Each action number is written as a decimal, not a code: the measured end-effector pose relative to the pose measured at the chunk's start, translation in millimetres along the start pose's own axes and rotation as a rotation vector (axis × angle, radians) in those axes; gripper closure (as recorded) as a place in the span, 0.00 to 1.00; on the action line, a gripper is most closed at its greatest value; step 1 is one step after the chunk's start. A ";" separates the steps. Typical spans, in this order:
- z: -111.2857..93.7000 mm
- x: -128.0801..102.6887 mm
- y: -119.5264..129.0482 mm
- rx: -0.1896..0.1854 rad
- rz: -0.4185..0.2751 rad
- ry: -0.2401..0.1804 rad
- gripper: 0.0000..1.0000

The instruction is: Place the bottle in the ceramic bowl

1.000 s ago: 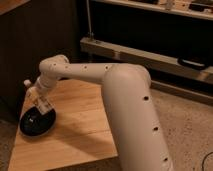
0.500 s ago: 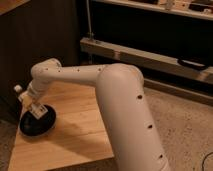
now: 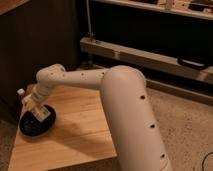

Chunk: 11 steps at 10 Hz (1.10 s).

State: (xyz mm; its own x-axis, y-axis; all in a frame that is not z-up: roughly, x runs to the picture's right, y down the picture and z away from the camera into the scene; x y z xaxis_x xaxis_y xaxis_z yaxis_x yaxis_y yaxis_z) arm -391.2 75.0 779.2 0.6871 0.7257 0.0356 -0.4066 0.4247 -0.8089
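The black ceramic bowl (image 3: 31, 129) sits at the left edge of the wooden table (image 3: 75, 137). My gripper (image 3: 34, 110) hangs just over the bowl's far part, at the end of the white arm (image 3: 75, 80). It is half open around the small whitish bottle (image 3: 23, 96). The bottle is tilted, with its white cap pointing up and left, past the bowl's rim. The bottle's lower end is hidden behind the fingers, above the inside of the bowl.
A dark cabinet (image 3: 40, 35) stands behind and to the left of the table. A metal shelf rail (image 3: 150, 57) runs along the back right. Speckled floor (image 3: 190, 130) lies to the right. My thick arm segment (image 3: 130, 115) covers the table's right side.
The gripper with the bottle has moved left and down over the bowl. The bottle's cap now sticks out past the bowl's left side. The bowl has not moved.
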 end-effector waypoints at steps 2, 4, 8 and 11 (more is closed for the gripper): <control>-1.2 0.7 -2.5 0.002 0.003 -0.001 0.49; 0.1 0.0 -0.4 0.000 0.000 0.000 0.49; 0.3 0.6 -1.0 0.000 0.002 0.001 0.49; -0.2 0.8 -1.6 0.001 0.002 0.000 0.49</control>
State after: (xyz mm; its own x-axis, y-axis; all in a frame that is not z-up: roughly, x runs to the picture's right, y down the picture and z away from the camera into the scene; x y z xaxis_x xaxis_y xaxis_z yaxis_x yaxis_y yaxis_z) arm -389.9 74.8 780.5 0.6862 0.7267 0.0336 -0.4089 0.4235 -0.8084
